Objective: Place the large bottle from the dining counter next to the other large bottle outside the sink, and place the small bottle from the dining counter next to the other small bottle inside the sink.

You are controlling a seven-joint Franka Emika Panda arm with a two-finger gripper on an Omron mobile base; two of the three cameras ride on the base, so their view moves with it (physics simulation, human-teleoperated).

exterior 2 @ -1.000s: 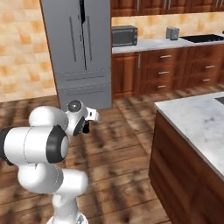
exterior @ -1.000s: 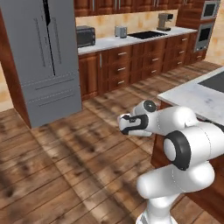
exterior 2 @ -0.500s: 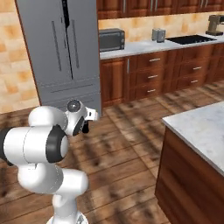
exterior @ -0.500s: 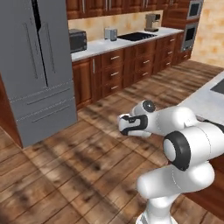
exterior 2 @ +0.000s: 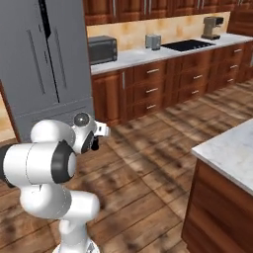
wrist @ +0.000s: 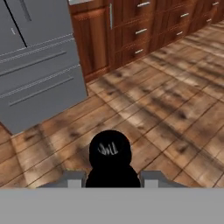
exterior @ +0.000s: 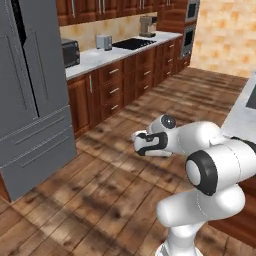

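My gripper (wrist: 111,180) is shut on the small black bottle (wrist: 109,155), whose round dark body rises between the fingers in the hand view. The arm is folded close to the base, with the gripper (exterior: 142,145) held over the wood floor; from the other side the gripper (exterior 2: 96,141) is tucked beside the white shoulder. A corner of the white marble dining counter (exterior 2: 230,150) lies at the right, and its edge (exterior: 242,117) also appears in the left base view. The brown bottle, the pink-orange bottle and the sink are out of view.
A tall grey fridge (exterior: 30,100) stands at the left. Along the back wall runs a counter on reddish wood cabinets (exterior 2: 163,84), carrying a microwave (exterior 2: 102,49), a toaster (exterior 2: 153,41), a cooktop (exterior 2: 188,45) and a coffee machine (exterior 2: 212,27). Wood floor (exterior 2: 148,163) lies ahead.
The whole scene has shifted in both base views, so the base has moved and turned: fridge and wall cabinets sit nearer. The arm keeps its folded pose.
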